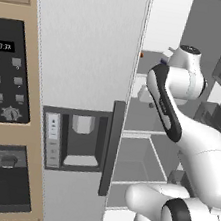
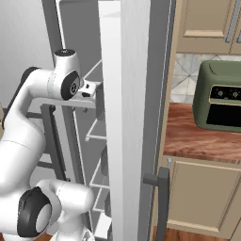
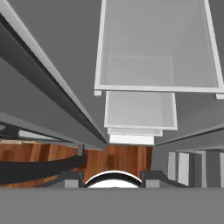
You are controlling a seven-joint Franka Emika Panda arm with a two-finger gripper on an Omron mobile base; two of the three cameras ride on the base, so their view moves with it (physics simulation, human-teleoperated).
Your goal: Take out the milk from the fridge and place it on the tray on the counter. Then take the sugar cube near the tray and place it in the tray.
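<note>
The white arm (image 1: 182,119) reaches into the open fridge (image 1: 86,53) among its pale shelves (image 3: 157,43); the fingers are open, and they grip nothing.

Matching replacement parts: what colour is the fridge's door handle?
Dark grey, on the fridge; the handle shows best in the left base view.

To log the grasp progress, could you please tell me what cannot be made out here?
Left base view: the arm covers the jaws.
Right base view: the open fridge door covers them.
Hand view: the white arc at the bottom is cut off; unidentifiable.
</note>
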